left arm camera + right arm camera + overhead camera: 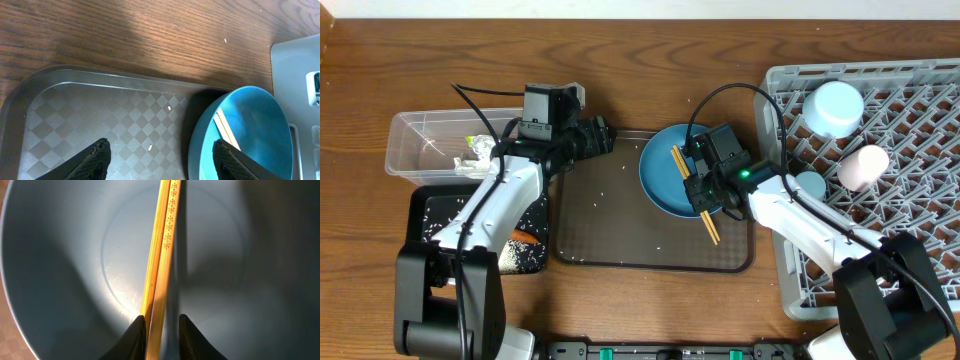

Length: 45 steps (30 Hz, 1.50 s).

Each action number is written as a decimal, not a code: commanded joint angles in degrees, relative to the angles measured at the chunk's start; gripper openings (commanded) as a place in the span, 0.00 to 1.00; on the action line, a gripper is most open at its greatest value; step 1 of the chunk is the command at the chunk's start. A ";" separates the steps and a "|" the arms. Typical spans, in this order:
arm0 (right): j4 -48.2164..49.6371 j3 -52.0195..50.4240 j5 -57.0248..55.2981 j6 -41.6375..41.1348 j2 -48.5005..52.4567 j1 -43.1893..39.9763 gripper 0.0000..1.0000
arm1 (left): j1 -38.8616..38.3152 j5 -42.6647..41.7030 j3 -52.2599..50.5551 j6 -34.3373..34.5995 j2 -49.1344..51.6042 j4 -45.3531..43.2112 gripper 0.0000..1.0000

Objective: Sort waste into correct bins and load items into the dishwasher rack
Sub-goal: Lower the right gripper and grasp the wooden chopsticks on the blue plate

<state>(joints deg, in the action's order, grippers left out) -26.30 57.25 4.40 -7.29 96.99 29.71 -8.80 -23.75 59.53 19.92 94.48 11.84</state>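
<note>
Chopsticks (161,255) lie across the blue plate (60,255); my right pincer (160,322) straddles only one of them narrowly; I cannot tell if it grips. Left pincer (160,150) gapes wide, empty.

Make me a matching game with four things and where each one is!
Things:
1 chopsticks
2 pink cup
3 carrot
4 wrapper

Places:
A in the clear tub
B lying across the blue dish
C in the black tray
D in the grey rack

Pairs: 1-B, 2-D, 3-C, 4-A
</note>
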 commanded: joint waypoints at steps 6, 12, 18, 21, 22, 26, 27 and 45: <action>-0.39 -1.88 -1.46 1.16 0.52 0.63 0.23 | -0.13 0.48 -0.33 0.13 -0.13 0.13 0.68; -0.42 -1.88 -5.73 1.16 0.52 0.63 0.28 | -0.13 0.48 -0.33 0.13 -0.13 0.09 0.69; -0.46 -1.88 -6.86 2.40 0.52 0.63 0.37 | -0.13 0.48 -0.33 0.13 -0.13 0.09 0.69; 0.46 -1.88 -7.19 2.47 0.52 0.63 0.38 | -0.13 0.48 -0.33 0.11 -0.13 0.11 0.69; 0.83 -1.88 -7.21 2.47 0.52 0.63 0.39 | -0.13 0.48 -0.33 0.11 -0.13 0.11 0.69; 1.64 -1.86 -7.21 2.45 0.52 0.63 0.33 | -0.13 0.48 -0.33 0.13 -0.13 0.09 0.69; 1.68 -1.86 -7.21 2.45 0.52 0.63 0.31 | -0.13 0.48 -0.33 0.11 -0.13 0.09 0.69; 1.31 -0.70 -7.17 0.79 -0.76 0.61 0.01 | -0.13 0.48 -0.33 0.13 -0.13 -0.11 0.69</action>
<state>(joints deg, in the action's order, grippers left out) -24.62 55.53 -2.33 -5.10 97.10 29.71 -8.80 -23.75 59.53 19.92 94.48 11.77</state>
